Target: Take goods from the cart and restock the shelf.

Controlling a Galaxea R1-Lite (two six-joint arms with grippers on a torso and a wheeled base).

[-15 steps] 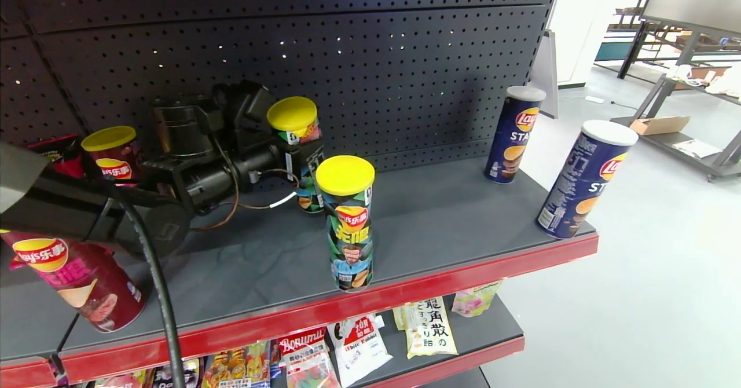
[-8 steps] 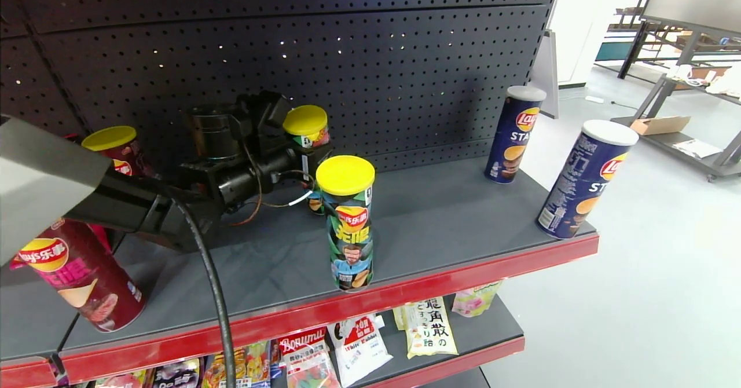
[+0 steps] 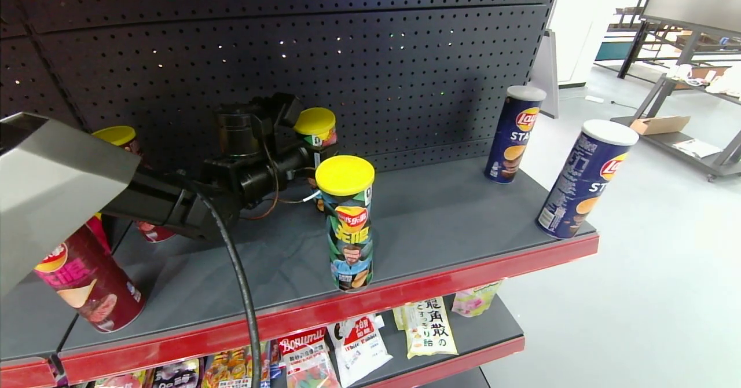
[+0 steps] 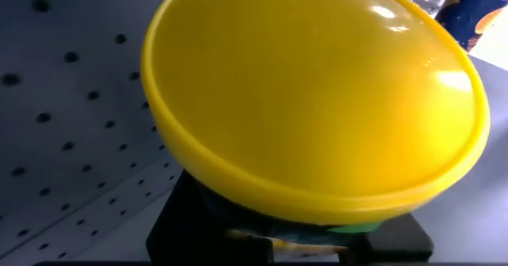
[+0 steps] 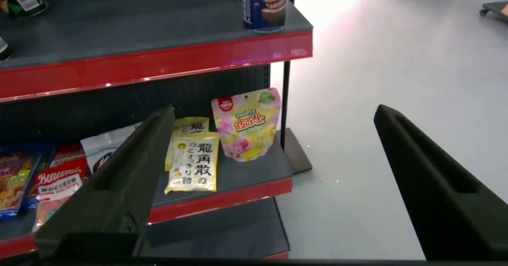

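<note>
Placement, back row.
Your left gripper (image 3: 310,157) clamps the yellow-lidded can (image 3: 314,121) upright near the pegboard (image 3: 405,75), behind the front can (image 3: 349,226). Next, I judge, seat it on the shelf (image 3: 463,220) before you release.

Left gripper (image 3: 310,156) on its outstretched arm clamps a can (image 3: 314,121); right gripper (image 5: 270,183) gapes wide.

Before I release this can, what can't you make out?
Base of held can, and whether it touches the shelf: head view, behind front can and left gripper.
Body of held can: left wrist view, covered by its yellow lid.
Rear red can: head view, mostly behind left arm.
</note>
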